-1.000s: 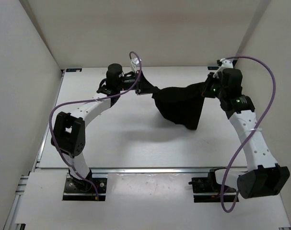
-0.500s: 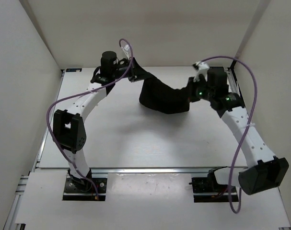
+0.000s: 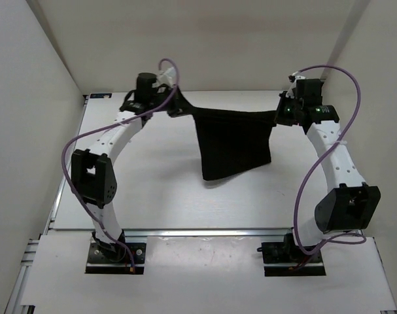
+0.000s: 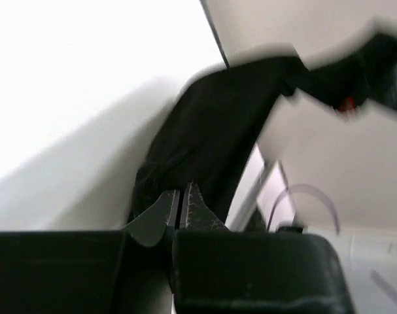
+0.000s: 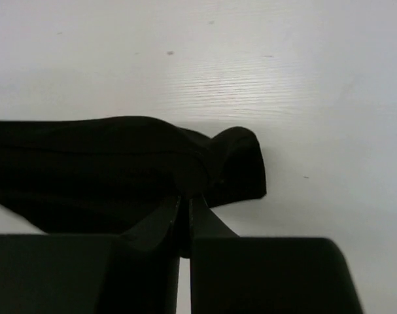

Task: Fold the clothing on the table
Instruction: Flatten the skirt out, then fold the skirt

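Left gripper (image 3: 178,104) and right gripper (image 3: 278,116) each clamped on a top corner of the clothing (image 3: 234,147) — stretched taut between them, hanging over the far table (image 3: 152,190). Hem probably touching it — hard to tell.

We call this a robotics lab cell, not a home or a shop. Two white arms, left (image 3: 106,139) and right (image 3: 339,160), are bolted on black mounts (image 3: 113,255) at the near edge of a plain white table (image 3: 152,193). Bare metal rails (image 3: 185,231) run along the table's edges. Blank white walls (image 3: 28,131) box the table in on the left, back and right, like a test enclosure. Purple cables (image 3: 67,160) loop loose along both arms, exposed. Green lights (image 3: 288,112) glow near the right arm's wrist. The wrist views give the same bare white surface and a blank panel. It all reads as rig hardware on a bench.
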Tool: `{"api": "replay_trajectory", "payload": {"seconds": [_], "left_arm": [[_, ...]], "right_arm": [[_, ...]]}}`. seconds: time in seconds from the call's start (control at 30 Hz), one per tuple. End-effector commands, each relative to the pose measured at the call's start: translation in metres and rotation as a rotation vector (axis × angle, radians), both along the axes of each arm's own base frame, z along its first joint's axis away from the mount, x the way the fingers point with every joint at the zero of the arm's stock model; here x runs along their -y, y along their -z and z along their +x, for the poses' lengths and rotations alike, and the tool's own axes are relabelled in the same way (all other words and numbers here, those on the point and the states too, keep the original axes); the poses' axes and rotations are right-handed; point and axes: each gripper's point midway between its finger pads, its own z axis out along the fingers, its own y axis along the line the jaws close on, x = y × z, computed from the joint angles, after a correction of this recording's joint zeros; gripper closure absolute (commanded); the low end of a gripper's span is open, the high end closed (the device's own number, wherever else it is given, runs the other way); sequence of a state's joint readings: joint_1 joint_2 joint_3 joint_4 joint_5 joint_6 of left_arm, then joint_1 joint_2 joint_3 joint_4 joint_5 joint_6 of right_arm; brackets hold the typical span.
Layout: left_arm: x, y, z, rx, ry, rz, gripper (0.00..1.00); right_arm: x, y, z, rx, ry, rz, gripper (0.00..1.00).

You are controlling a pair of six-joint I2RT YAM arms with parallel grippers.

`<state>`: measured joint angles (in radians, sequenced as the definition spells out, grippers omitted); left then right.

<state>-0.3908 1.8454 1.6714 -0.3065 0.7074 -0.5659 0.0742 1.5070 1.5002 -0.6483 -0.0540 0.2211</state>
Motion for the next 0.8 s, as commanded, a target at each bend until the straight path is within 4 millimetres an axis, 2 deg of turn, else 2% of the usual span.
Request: {"api": "replay_trajectory", "payload": {"seconds": [0.0, 0.03, 0.07, 0.13, 0.17, 0.2, 0.23, 0.3, 0.33, 0.37, 0.4, 0.43, 0.47, 0.5, 0.53, 0.57, 0.6, 0.67, 0.77], "left_arm": [[-0.08, -0.048, 0.03, 0.035, -0.172, -0.15, 1.0], [-0.081, -0.047, 0.024, 0.049, -0.161, -0.133, 1.0], [-0.085, -0.048, 0.018, 0.065, -0.154, -0.129, 1.0], [-0.084, -0.066, -0.006, 0.1, -0.099, -0.168, 1.0], [-0.081, -0.059, -0.015, 0.074, -0.076, -0.186, 1.0], [-0.08, -0.071, -0.03, 0.087, -0.049, -0.212, 1.0], [-0.081, -0.068, -0.043, 0.083, -0.04, -0.221, 1.0], [-0.076, -0.073, -0.072, 0.094, 0.011, -0.258, 1.0], [-0.076, -0.07, -0.089, 0.087, 0.029, -0.265, 1.0], [-0.073, -0.07, -0.11, 0.098, 0.066, -0.271, 1.0], [-0.07, -0.065, -0.125, 0.089, 0.101, -0.279, 1.0], [-0.063, -0.075, -0.152, 0.099, 0.164, -0.302, 1.0], [-0.065, -0.081, -0.169, 0.15, 0.192, -0.321, 1.0], [-0.064, -0.081, -0.183, 0.152, 0.223, -0.347, 1.0], [-0.067, -0.091, -0.2, 0.186, 0.243, -0.365, 1.0], [-0.071, -0.096, -0.21, 0.213, 0.245, -0.385, 1.0], [-0.073, -0.091, -0.212, 0.185, 0.233, -0.384, 1.0], [-0.077, -0.085, -0.213, 0.183, 0.2, -0.365, 1.0], [-0.079, -0.065, -0.198, 0.154, 0.146, -0.314, 1.0]], "right_arm": [[-0.001, -0.05, 0.001, 0.145, -0.007, -0.031, 1.0], [-0.005, -0.043, -0.003, 0.13, -0.025, -0.024, 1.0], [-0.006, -0.049, -0.01, 0.15, -0.037, -0.018, 1.0], [-0.008, -0.045, -0.023, 0.16, -0.063, -0.007, 1.0], [-0.009, -0.052, -0.034, 0.182, -0.066, 0.008, 1.0], [-0.011, -0.049, -0.045, 0.187, -0.088, 0.009, 1.0], [-0.011, -0.037, -0.054, 0.162, -0.095, 0.011, 1.0], [-0.023, -0.048, -0.079, 0.194, -0.147, 0.043, 0.99], [-0.025, -0.039, -0.09, 0.166, -0.161, 0.054, 1.0], [-0.033, -0.04, -0.106, 0.163, -0.203, 0.059, 0.99], [-0.04, -0.049, -0.118, 0.194, -0.234, 0.06, 1.0], [-0.047, -0.051, -0.133, 0.208, -0.277, 0.054, 1.0], [-0.049, -0.046, -0.14, 0.197, -0.276, 0.055, 1.0], [-0.057, -0.055, -0.156, 0.238, -0.305, 0.057, 1.0], [-0.052, -0.057, -0.165, 0.264, -0.28, 0.044, 1.0], [-0.057, -0.054, -0.171, 0.259, -0.288, 0.049, 1.0], [-0.063, -0.056, -0.179, 0.273, -0.301, 0.071, 1.0], [-0.067, -0.061, -0.183, 0.303, -0.317, 0.072, 1.0], [-0.075, -0.052, -0.17, 0.27, -0.339, 0.072, 1.0]]}}
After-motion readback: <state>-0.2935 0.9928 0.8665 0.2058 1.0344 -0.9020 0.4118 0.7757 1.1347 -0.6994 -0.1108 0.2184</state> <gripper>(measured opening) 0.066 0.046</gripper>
